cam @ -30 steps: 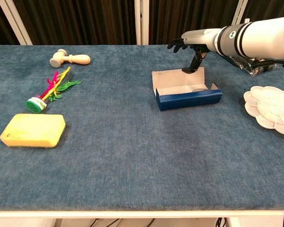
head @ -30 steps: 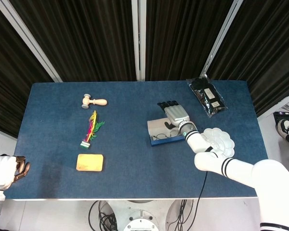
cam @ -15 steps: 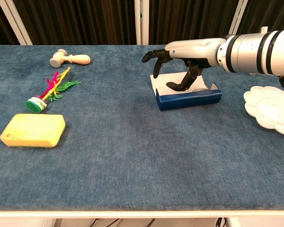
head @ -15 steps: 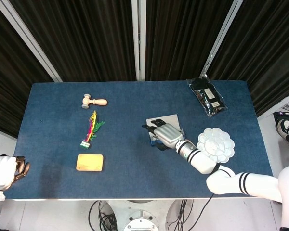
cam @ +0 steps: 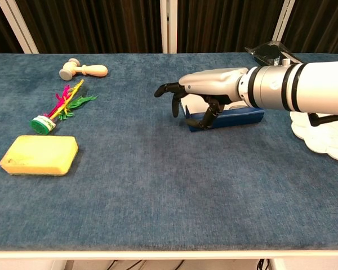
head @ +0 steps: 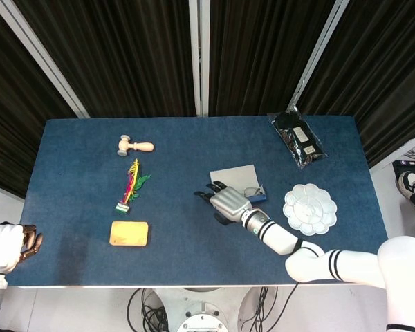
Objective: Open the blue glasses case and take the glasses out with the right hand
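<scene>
The blue glasses case (head: 257, 199) lies open right of the table's middle, its pale lid (head: 234, 175) folded back away from me. A rim of the glasses (head: 252, 191) shows inside it; the rest is hidden by my arm. My right hand (head: 225, 204) hovers over the case's left front corner, palm down, fingers apart and hooked downward, holding nothing. In the chest view the right hand (cam: 200, 94) covers the left end of the case (cam: 245, 116). My left hand (head: 24, 242) hangs off the table's near left corner with fingers curled in.
A white palette dish (head: 310, 208) sits right of the case, and a black packet (head: 298, 139) lies at the far right. On the left are a wooden mallet (head: 135, 145), a feathered shuttlecock (head: 130, 187) and a yellow sponge (head: 128, 234).
My right hand has swept from behind the open case across it to its near left corner, toward me. The case stays open. The left hand has not moved.
</scene>
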Motion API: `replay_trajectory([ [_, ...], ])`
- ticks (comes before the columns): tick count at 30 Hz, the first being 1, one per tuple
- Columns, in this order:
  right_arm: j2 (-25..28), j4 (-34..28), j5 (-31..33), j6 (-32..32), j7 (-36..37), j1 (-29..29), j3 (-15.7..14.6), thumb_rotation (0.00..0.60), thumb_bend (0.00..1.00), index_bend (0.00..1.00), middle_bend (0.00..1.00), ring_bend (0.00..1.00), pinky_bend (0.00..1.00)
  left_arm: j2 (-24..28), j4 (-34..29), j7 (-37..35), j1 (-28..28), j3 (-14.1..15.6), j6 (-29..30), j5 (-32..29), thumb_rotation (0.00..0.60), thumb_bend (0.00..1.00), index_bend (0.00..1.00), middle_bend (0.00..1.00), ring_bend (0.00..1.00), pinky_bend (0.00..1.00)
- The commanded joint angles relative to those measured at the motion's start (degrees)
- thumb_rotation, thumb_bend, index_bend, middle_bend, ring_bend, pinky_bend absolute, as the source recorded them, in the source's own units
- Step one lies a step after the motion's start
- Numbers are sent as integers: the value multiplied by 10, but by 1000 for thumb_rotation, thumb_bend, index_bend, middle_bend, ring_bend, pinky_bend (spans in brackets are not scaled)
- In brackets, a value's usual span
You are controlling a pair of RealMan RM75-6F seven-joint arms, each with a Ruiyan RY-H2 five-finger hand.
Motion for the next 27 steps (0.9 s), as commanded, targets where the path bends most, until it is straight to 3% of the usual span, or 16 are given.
replay_trajectory([
  [1,11,-12,6,19,-28,-12,-19,600,477,1,316,0,0,0,0,-1,0,0,0,0,600,387,857,998,853,661],
  [9,72,-73,-34,72,-34,-65,-59,600,477,1,346,0,0,1,-1,1,0,0,0,1,600,387,857,998,852,661],
  [14,111,-93,-78,139,25,-118,-58,600,479,2,231,0,0,0,-1,3,0,1,1,1,600,387,857,998,852,661],
  [18,142,-90,-82,167,83,-154,-52,600,513,0,206,0,0,0,-2,4,0,0,0,0,600,388,857,998,852,661],
  [22,160,-68,-51,160,122,-177,-43,600,615,0,242,0,0,0,-2,5,0,0,1,1,600,387,858,998,851,661],
  [27,149,-18,7,96,136,-176,-36,600,706,0,258,0,0,0,-4,7,0,0,0,-1,600,387,857,998,852,661],
])
